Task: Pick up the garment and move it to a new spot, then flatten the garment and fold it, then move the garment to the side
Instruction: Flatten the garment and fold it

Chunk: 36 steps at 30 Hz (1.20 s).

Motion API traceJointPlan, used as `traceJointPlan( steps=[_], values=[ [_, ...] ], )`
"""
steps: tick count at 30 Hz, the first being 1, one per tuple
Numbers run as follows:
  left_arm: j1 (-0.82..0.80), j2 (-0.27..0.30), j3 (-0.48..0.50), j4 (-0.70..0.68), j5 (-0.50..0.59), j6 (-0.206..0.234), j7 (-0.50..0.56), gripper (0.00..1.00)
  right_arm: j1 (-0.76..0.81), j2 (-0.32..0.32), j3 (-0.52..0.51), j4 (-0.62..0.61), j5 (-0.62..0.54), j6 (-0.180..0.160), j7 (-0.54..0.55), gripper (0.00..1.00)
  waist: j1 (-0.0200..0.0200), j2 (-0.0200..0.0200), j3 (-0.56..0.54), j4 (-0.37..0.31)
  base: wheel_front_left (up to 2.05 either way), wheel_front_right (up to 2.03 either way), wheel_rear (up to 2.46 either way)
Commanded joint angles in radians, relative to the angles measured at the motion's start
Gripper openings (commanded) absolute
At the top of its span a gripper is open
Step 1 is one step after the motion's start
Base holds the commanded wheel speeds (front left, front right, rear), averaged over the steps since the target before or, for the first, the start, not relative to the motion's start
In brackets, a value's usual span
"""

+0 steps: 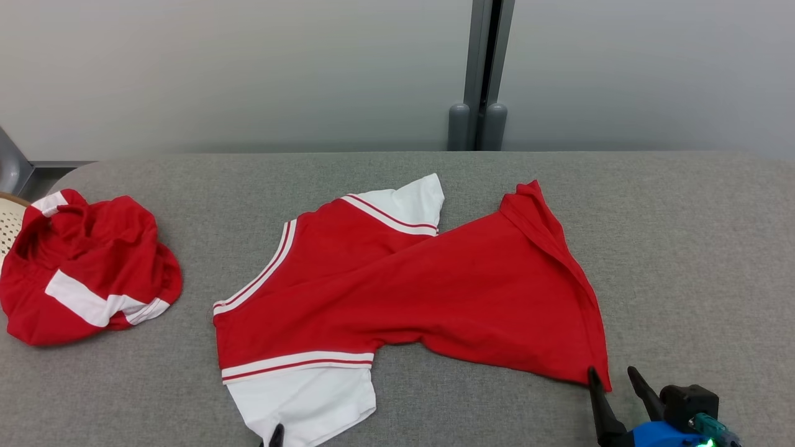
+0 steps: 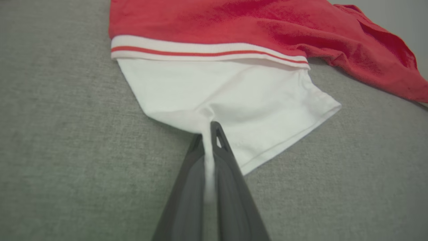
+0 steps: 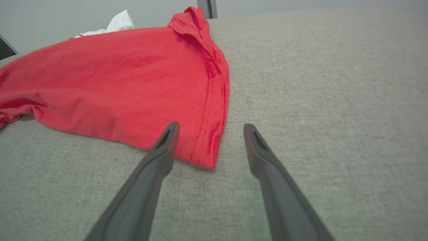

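The garment (image 1: 397, 285) is a red T-shirt with white sleeves and red-and-white trim, spread crookedly across the middle of the grey table (image 1: 683, 248). My left gripper (image 2: 209, 132) is shut on the near white sleeve (image 2: 234, 97), with a pinch of white cloth between its fingers; its tips (image 1: 275, 434) just show at the bottom edge of the head view. My right gripper (image 3: 209, 129) stands open at the shirt's near right hem corner (image 3: 204, 157), which lies between its fingers on the table. In the head view that gripper (image 1: 612, 374) sits right at the corner.
A second red-and-white garment (image 1: 84, 267) lies crumpled at the table's left end, beside a pale perforated basket rim (image 1: 9, 220). Behind the table stand a grey wall and a dark post (image 1: 481, 74). Bare grey cloth stretches to the right of the shirt.
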Motion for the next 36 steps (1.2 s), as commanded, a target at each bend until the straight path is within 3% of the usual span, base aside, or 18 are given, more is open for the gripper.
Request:
traceJointPlan(
  steps=[1, 7, 20, 21, 22, 23, 28, 36],
  values=[
    [-0.012, 0.010, 0.005, -0.013, -0.002, 0.008, -0.006, 0.00, -0.003, -0.001, 0.003, 0.005, 0.005, 0.000, -0.003, 1.00, 0.0000, -0.0001, 0.000, 0.002, 0.00, 0.00, 0.00],
    [-0.019, 0.023, 0.023, -0.102, 0.008, 0.042, -0.009, 0.00, -0.020, -0.001, 0.019, 0.053, 0.025, 0.000, -0.003, 1.00, 0.0000, -0.0001, -0.001, 0.012, 0.00, 0.00, 0.00],
    [-0.043, 0.050, 0.047, -0.135, 0.004, 0.032, -0.016, 0.00, -0.079, 0.000, 0.083, 0.178, 0.130, 0.000, 0.000, 1.00, 0.0000, -0.0001, 0.023, 0.012, 0.00, 0.00, 0.00],
    [-0.046, 0.050, 0.048, -0.134, 0.005, 0.030, -0.017, 0.00, -0.083, 0.000, 0.095, 0.188, 0.142, 0.000, 0.000, 0.62, 0.0000, -0.0001, 0.024, 0.012, 0.00, 0.00, 0.00],
    [-0.049, 0.049, 0.048, -0.132, 0.006, 0.028, -0.016, 0.00, -0.089, 0.002, 0.106, 0.192, 0.154, 0.000, 0.000, 0.42, 0.0000, -0.0001, 0.025, 0.012, 0.00, 0.00, 0.00],
    [-0.050, 0.047, 0.049, -0.130, 0.006, 0.026, -0.016, 0.00, -0.094, 0.003, 0.114, 0.192, 0.161, 0.000, 0.002, 0.00, 0.0000, -0.0001, 0.027, 0.013, 0.00, 0.00, 0.00],
    [-0.055, 0.046, 0.062, -0.136, 0.009, 0.020, -0.016, 0.00, -0.102, 0.001, 0.130, 0.165, 0.171, 0.000, -0.001, 0.00, 0.0000, -0.0001, 0.028, 0.010, 0.00, 0.00, 0.00],
    [-0.062, 0.057, 0.105, -0.183, 0.029, 0.010, -0.017, 0.00, -0.060, -0.004, 0.125, 0.019, 0.159, 0.000, -0.002, 0.00, 0.0000, -0.0001, 0.015, -0.006, 0.00, 0.00, 0.00]
  ],
)
